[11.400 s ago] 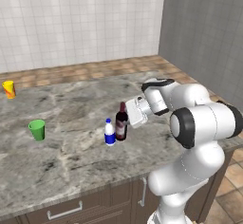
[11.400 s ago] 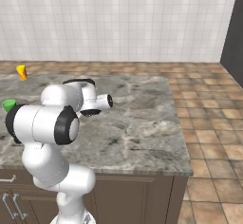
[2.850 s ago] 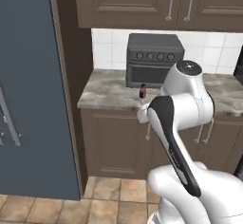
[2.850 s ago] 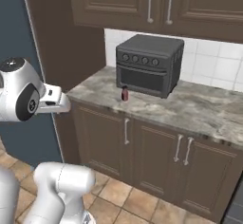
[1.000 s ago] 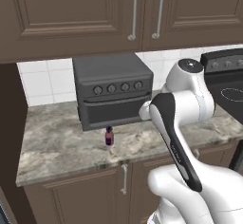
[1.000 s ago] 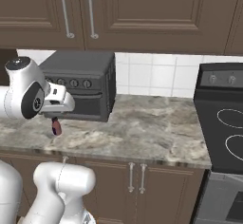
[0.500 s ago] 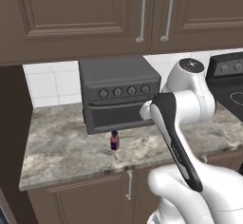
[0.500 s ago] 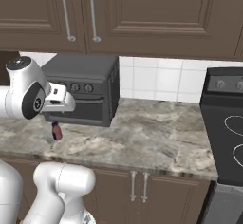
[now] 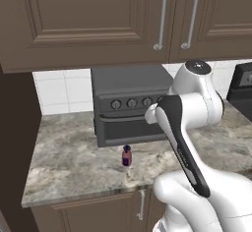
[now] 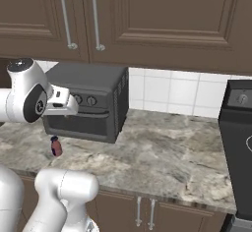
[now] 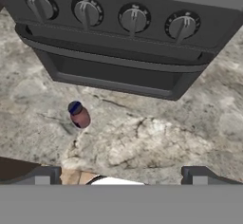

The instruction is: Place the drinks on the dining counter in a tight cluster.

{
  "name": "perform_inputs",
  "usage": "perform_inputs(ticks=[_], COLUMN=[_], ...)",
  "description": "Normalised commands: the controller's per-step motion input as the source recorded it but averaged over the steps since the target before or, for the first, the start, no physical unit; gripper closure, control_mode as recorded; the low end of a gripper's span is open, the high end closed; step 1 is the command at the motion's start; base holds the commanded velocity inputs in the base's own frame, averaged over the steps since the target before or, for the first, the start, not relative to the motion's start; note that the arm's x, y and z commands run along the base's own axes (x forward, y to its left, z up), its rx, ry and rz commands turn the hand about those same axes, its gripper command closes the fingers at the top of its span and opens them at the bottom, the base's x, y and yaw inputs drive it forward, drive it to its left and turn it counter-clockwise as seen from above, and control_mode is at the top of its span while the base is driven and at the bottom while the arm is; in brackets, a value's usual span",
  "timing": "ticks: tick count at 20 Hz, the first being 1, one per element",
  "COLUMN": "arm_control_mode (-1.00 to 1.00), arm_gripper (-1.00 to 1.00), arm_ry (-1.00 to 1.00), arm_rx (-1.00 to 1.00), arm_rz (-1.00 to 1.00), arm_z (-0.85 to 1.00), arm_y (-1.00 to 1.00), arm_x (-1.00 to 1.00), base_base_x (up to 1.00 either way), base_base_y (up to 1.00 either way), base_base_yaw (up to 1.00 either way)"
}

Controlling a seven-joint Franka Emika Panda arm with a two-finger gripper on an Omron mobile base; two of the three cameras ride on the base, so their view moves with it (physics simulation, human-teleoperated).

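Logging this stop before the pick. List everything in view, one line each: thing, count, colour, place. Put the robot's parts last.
small bottle: one, reddish-brown with a dark cap, upright on the counter just in front of the toaster oven.
toaster oven: one, dark grey with four knobs, at the back of the counter.
counter: one, grey-brown marbled stone, over brown drawers.
upper cabinets: brown, with silver handles, above the counter.
wall tiles: white, behind the counter.
stove: one, black, at the counter's right end.
arm: one, white with dark joints.
gripper: one, dark tips, open, above the counter's front edge.
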Motion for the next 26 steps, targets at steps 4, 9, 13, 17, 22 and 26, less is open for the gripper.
perform_inputs(ticks=[4,9,13,17,22,26], arm_control_mode=[1.0,1.0,1.0,-1.0,-1.0,-1.0], arm_gripper=[-1.0,-1.0,-1.0,-1.0,-1.0,-1.0], arm_ry=[0.0,0.0,0.0,0.0,0.16,0.16], arm_rx=[0.0,0.0,0.0,0.03,0.06,0.02], arm_rz=[0.0,0.0,0.0,0.03,0.22,0.12], arm_z=[0.0,0.0,0.0,-0.11,-0.29,-0.33], arm_y=[0.0,0.0,0.0,0.14,0.45,0.34], arm_x=[0.0,0.0,0.0,0.0,0.0,0.0], base_base_x=[0.01,0.0,0.0,0.0,0.0,0.0], base_base_y=[0.0,0.0,0.0,0.0,0.0,0.0], base_base_yaw=[0.01,0.0,0.0,0.0,0.0,0.0])
